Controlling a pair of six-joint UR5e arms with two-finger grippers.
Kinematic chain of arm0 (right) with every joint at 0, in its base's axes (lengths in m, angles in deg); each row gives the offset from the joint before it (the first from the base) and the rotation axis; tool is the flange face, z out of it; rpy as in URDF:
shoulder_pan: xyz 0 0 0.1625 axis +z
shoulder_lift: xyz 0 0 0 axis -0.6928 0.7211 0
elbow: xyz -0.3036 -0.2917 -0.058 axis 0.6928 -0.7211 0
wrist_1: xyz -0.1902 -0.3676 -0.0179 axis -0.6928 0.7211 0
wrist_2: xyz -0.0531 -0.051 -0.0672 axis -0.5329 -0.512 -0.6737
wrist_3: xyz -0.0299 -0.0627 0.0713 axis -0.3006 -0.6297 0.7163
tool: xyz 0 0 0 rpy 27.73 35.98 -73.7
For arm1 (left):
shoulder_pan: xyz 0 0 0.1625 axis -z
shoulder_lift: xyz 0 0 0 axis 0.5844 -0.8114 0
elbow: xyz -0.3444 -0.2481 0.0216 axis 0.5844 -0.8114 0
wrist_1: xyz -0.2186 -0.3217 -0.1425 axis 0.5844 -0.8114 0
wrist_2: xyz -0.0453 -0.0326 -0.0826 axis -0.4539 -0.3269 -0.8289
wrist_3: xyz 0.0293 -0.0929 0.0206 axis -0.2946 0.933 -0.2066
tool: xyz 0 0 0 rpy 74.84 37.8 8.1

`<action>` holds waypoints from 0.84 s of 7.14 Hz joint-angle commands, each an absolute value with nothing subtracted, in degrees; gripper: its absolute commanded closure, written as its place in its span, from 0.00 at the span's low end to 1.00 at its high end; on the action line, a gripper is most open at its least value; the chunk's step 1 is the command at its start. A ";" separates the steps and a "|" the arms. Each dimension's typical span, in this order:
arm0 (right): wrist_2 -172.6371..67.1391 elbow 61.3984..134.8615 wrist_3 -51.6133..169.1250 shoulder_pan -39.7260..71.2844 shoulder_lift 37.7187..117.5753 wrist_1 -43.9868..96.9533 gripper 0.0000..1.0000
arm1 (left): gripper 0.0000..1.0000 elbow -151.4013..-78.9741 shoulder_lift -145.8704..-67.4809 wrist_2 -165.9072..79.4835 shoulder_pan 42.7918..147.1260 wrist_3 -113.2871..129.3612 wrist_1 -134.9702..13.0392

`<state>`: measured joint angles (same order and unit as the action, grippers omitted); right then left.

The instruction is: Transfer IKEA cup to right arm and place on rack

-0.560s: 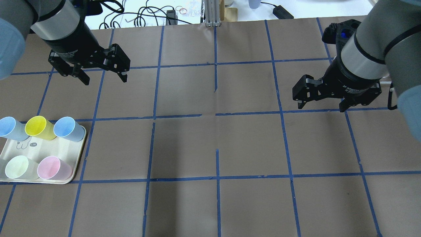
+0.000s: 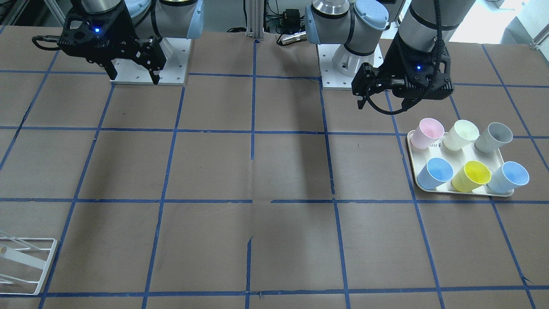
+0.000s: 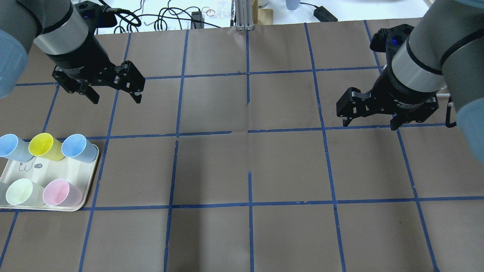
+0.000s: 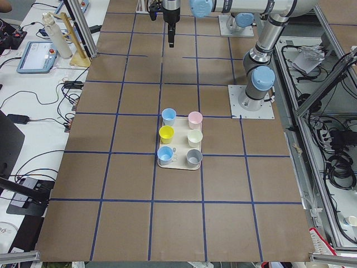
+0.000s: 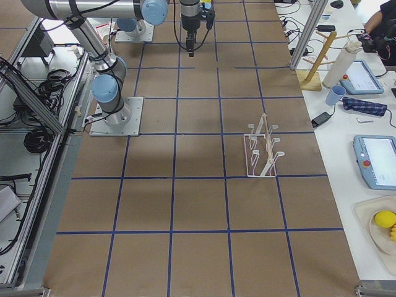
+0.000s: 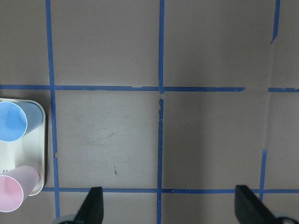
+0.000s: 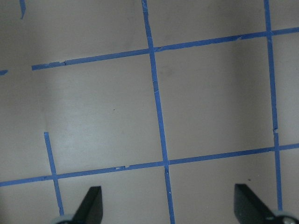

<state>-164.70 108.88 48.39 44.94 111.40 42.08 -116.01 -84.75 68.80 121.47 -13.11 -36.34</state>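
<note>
The IKEA cup (image 3: 20, 191), pale cream, stands on a white tray (image 3: 90, 172) at the table's left, between a pink cup (image 3: 60, 192) and a grey cup (image 2: 493, 137). It also shows in the front view (image 2: 461, 134) and the left side view (image 4: 194, 137). My left gripper (image 3: 115, 99) is open and empty, hovering beyond the tray and a little to its right. My right gripper (image 3: 369, 124) is open and empty, hovering over the table's right half. The white wire rack (image 5: 263, 151) stands empty on the right side, far from the robot; its corner shows in the front view (image 2: 25, 266).
Two blue cups (image 3: 77, 147) and a bright yellow cup (image 3: 45, 146) fill the tray's far row. The left wrist view shows a blue cup (image 6: 11, 121) and the pink cup (image 6: 11, 193) at its left edge. Cables and a post (image 3: 244, 15) lie beyond the table's far edge.
My left gripper has shifted slightly left and toward the tray, still open. The right gripper has barely moved. The cups are unmoved.
</note>
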 commanded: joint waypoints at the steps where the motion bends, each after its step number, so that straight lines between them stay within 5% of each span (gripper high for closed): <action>1: -164.80 109.02 48.76 45.00 111.46 41.85 0.00 | 0.00 -118.33 -84.09 68.85 111.84 -24.72 -36.44; 6: -163.59 109.19 48.94 45.18 112.69 40.19 0.00 | 0.00 -123.35 -87.42 68.23 88.61 -56.92 -27.81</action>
